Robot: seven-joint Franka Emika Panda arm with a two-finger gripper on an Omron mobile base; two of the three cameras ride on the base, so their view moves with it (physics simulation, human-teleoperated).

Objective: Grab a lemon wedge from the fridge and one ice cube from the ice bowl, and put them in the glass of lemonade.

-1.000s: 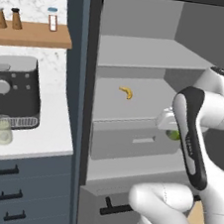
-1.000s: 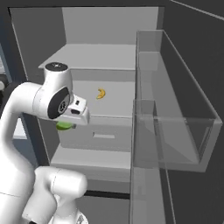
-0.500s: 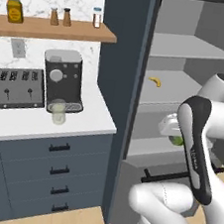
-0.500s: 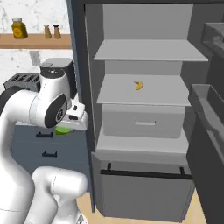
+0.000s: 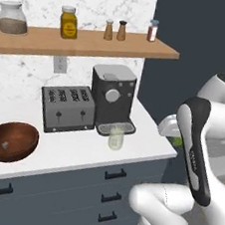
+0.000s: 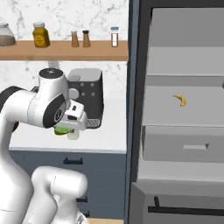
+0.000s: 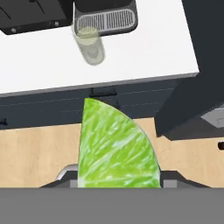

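Kitchen counter (image 5: pixel 146 139) along the marble wall, with the lemon wedge carried toward the drink.

Jaws of the gripper (image 7: pixel 116 177) are clamped on the lemon wedge (image 7: pixel 114 148), which fills the lower centre of the hand view with its tip pointing up the frame. Beyond that tip, in the upper left of the hand view, stands the glass of lemonade (image 7: pixel 89 45), upright before the coffee machine (image 5: pixel 111 98), well apart from the wedge. The ice bowl (image 5: pixel 9 140) sits at lower left of the left base view; the open fridge (image 6: pixel 183 109) fills the right of the right base view.
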